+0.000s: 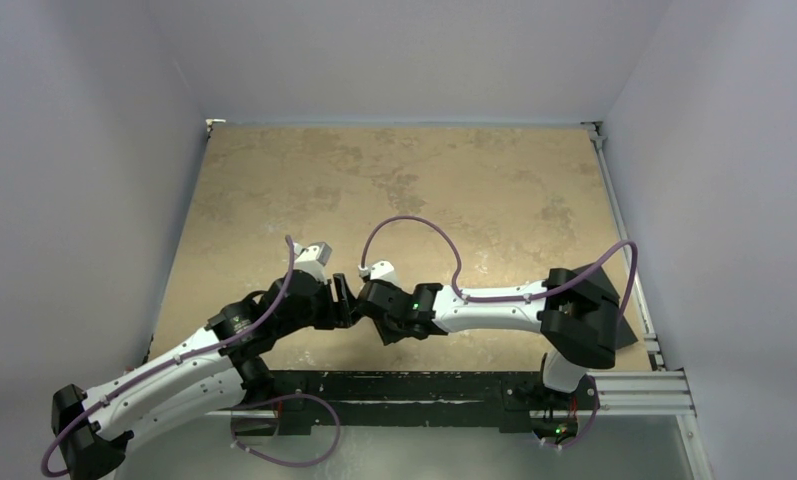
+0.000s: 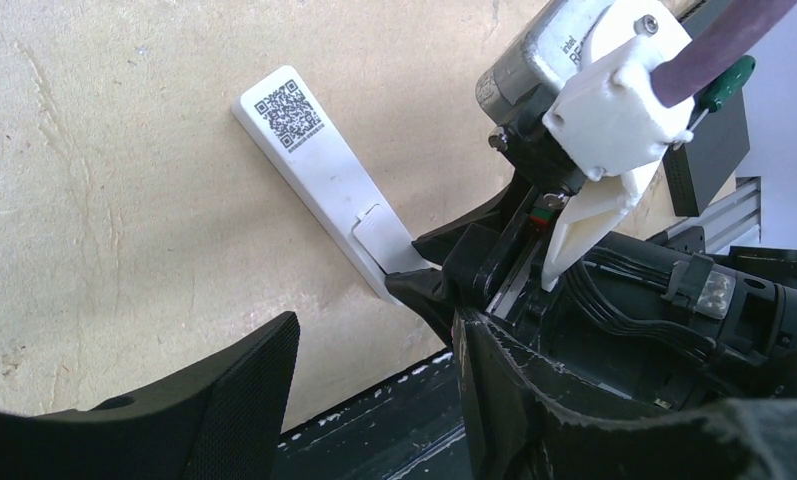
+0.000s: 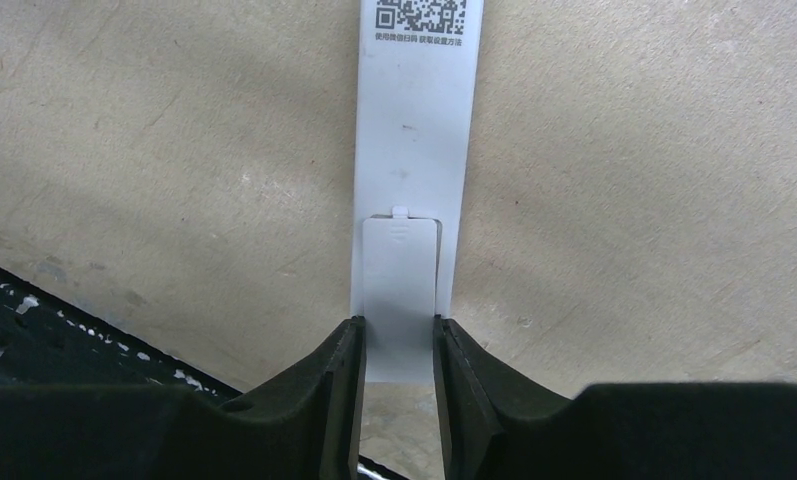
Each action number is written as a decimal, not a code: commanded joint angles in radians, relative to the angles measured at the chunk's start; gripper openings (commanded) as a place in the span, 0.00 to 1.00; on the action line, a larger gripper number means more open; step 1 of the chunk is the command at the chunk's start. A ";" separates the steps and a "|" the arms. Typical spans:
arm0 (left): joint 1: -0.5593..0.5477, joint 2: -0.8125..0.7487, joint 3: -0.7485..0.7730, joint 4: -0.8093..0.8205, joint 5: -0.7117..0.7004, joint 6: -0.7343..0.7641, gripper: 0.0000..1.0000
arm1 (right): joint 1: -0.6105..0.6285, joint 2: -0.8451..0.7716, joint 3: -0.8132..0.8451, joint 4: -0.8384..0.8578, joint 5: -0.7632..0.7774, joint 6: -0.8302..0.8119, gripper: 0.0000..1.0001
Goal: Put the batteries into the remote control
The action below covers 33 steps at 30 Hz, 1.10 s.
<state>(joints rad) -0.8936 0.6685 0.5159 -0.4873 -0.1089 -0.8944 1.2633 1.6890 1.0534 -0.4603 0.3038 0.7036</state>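
The remote control lies back-up on the counter, long axis running straight away from the right claw, which clasps its near end; the left claw stands released alongside.

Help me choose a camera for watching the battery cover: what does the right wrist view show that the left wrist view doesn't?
Only right wrist: the right claw seen from behind, its fingers bracketing the near end of the battery cover, plus small print under the QR code. Whether it actually grips is unclear.
Only left wrist: the open left claw, a green part on the right arm and a black pad.
Both: the remote control lying back-up on the tan table, cover in place.
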 commanded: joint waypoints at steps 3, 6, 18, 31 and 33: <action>-0.004 -0.015 0.036 0.034 -0.002 0.020 0.58 | 0.008 0.004 0.035 -0.011 0.040 0.026 0.37; -0.006 -0.019 0.035 0.034 -0.002 0.019 0.58 | 0.008 0.002 0.036 -0.015 0.044 0.028 0.38; -0.006 -0.024 0.035 0.029 -0.004 0.018 0.58 | 0.011 0.003 0.039 -0.016 0.045 0.032 0.45; -0.005 -0.026 0.033 0.024 -0.005 0.017 0.58 | 0.016 -0.058 0.045 -0.020 0.073 0.039 0.45; -0.004 -0.024 0.033 0.026 -0.007 0.018 0.58 | 0.016 -0.072 0.039 -0.015 0.074 0.040 0.44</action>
<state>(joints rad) -0.8936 0.6502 0.5159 -0.4889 -0.1085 -0.8944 1.2701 1.6814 1.0607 -0.4858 0.3500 0.7261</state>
